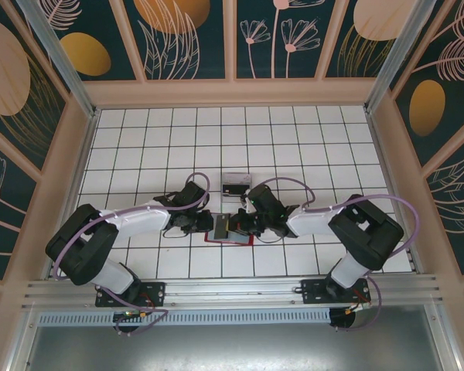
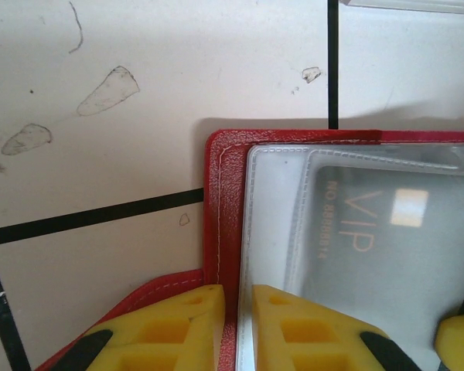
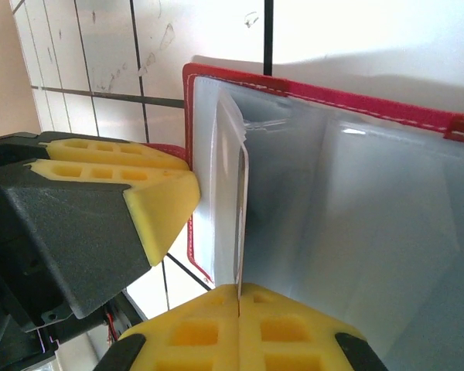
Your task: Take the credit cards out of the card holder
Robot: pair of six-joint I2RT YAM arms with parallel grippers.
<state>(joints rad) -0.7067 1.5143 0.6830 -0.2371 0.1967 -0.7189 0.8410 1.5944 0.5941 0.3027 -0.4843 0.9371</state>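
The red card holder lies open on the tiled table between both arms. My left gripper is partly open at its left edge, over the red cover and the clear sleeve. A grey credit card marked VIP sits in that sleeve. From the right, my right gripper is shut on a thin whitish card seen edge-on, standing up from the grey-blue pockets. In the top view the left gripper and the right gripper meet over the holder.
A clear plastic box stands just behind the card holder. The left gripper's yellow finger is close beside the card held on the right. Tall walls enclose the white tiled table.
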